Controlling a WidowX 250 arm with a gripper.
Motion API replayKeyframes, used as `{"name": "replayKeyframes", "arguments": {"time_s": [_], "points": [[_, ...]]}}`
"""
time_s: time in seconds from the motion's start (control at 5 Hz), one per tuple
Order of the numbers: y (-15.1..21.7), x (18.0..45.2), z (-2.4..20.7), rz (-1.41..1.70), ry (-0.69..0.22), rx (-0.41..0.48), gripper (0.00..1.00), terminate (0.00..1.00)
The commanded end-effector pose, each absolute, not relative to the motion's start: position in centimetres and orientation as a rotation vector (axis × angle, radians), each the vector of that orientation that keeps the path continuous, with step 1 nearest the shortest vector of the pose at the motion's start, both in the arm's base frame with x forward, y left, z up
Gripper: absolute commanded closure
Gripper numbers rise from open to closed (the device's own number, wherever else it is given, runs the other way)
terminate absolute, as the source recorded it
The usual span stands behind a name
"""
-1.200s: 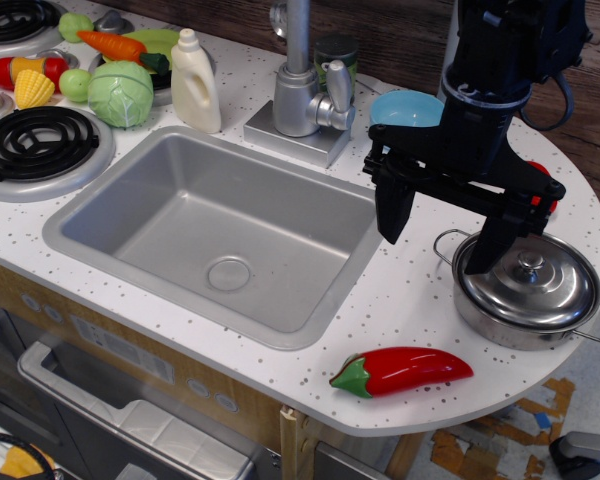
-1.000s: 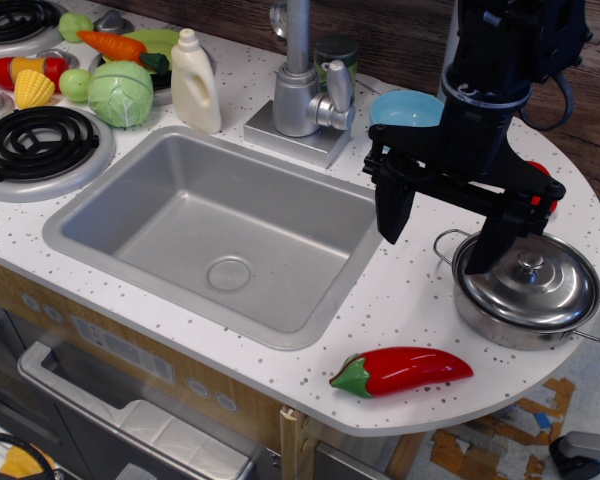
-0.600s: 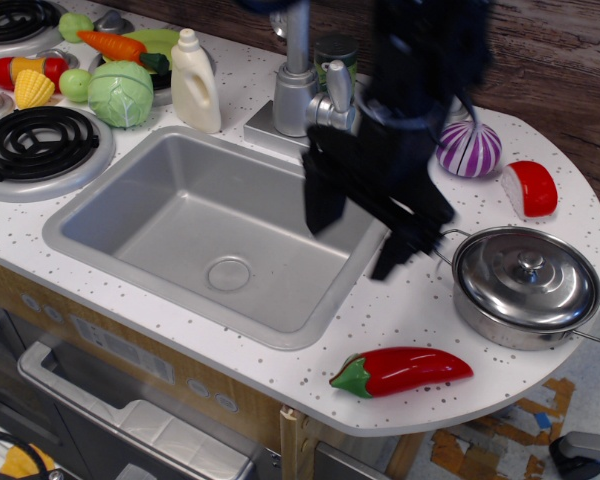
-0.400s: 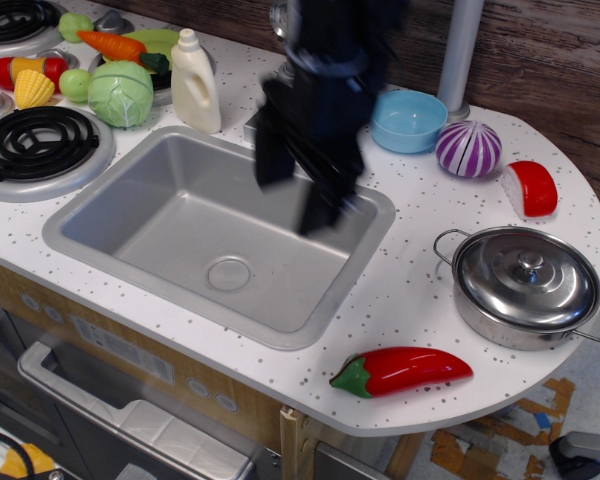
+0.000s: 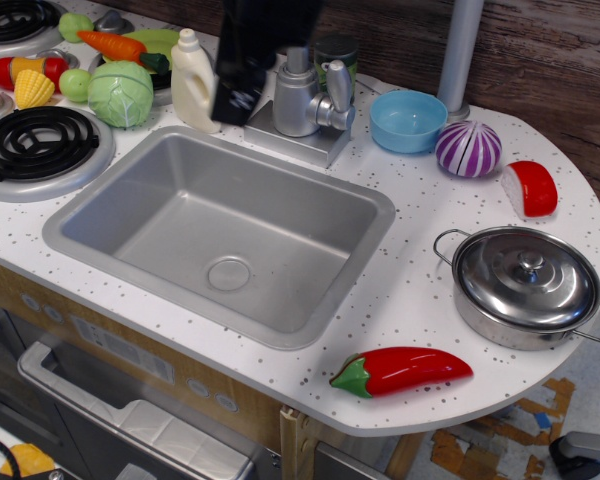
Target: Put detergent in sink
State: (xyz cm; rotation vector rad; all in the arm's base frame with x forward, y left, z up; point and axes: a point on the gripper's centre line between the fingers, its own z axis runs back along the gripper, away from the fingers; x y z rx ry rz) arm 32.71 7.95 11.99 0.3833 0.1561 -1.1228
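The detergent [image 5: 191,82], a cream-white bottle with a white cap, stands upright on the counter behind the sink's far left corner. The grey metal sink [image 5: 280,235] holds nothing; its round drain shows at the front middle. My gripper [image 5: 246,92] is a dark, motion-blurred shape coming down from the top edge, just right of the detergent and in front of the faucet. Its jaws look spread, and one finger [image 5: 232,100] hangs next to the bottle's right side. It holds nothing.
A steel faucet [image 5: 305,95] stands behind the sink. A cabbage [image 5: 120,93], carrot, corn and stove burners [image 5: 40,140] lie at the left. A blue bowl [image 5: 407,120], purple onion, lidded steel pot [image 5: 527,285] and red pepper [image 5: 400,371] lie at the right.
My gripper has swept from above the pot on the right, across the sink, to the far left beside the detergent. The objects have not moved.
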Motion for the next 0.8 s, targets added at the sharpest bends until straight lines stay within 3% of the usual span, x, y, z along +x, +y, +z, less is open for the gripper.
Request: {"name": "replayKeyframes", "arguments": {"time_s": [0.0, 0.2, 0.6], "points": [[11.3, 35.1, 13.0, -1.447, 0.106, 0.583, 0.00, 0.00], [12.3, 35.9, 12.9, -1.670, 0.068, 0.744, 0.00, 0.00], [15.1, 38.3, 12.7, -1.831, 0.032, 0.723, 0.00, 0.00]]}}
